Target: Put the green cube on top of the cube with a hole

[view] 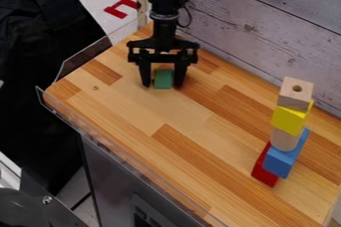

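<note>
The gripper (162,80) hangs over the far left part of the wooden table, open, with one finger on each side of the green cube (163,79). A narrow gap shows between the left finger and the cube; on the right the finger is very close, and I cannot tell if it touches. The cube with a hole (295,93), plain wood with its hole facing up, tops a stack at the right, well apart from the gripper.
Below the holed cube, the stack has a yellow block (289,120), a light wooden cylinder (284,140), a blue block (282,160) and a red block (264,171). A plank wall (266,27) runs behind the wooden table (180,171).
</note>
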Tool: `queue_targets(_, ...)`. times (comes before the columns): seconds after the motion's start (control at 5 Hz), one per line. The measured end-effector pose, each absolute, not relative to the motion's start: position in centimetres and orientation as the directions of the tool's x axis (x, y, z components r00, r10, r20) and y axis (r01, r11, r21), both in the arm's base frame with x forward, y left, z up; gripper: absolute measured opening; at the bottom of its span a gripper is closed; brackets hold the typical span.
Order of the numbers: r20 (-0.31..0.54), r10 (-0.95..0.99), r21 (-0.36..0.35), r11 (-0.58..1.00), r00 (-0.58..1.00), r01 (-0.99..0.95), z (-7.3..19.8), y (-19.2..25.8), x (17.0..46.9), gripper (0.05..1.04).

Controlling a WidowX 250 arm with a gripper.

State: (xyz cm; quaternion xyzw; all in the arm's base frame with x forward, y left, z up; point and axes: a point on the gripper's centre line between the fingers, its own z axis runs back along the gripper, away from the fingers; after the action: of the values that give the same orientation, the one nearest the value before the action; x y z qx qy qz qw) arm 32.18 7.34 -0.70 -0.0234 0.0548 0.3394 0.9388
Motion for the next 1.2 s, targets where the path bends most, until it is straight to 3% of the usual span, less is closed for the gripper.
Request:
queue_targets(0.2,-0.121,0.64,-0.005,0.764,0.759,-0.645,-0.7,7.3,31.4,0.559)
queue_targets(0.4,-0.081,0.626,-0.033,0.776,0.776,-0.63,2.6,6.6,30.9,0.559)
queue_targets(0.6,0.013,0.507,-0.044,0.861,0.862,-0.506,7.7,4.3,31.0,0.559)
queue_targets(0.8,0.062,0.342,-0.036,0.94,0.938,-0.34,12.3,-0.2,30.7,0.559)
queue_targets(1.2,0.079,0.13,-0.049,0.991,0.988,-0.126,15.8,-6.9,30.1,0.559)
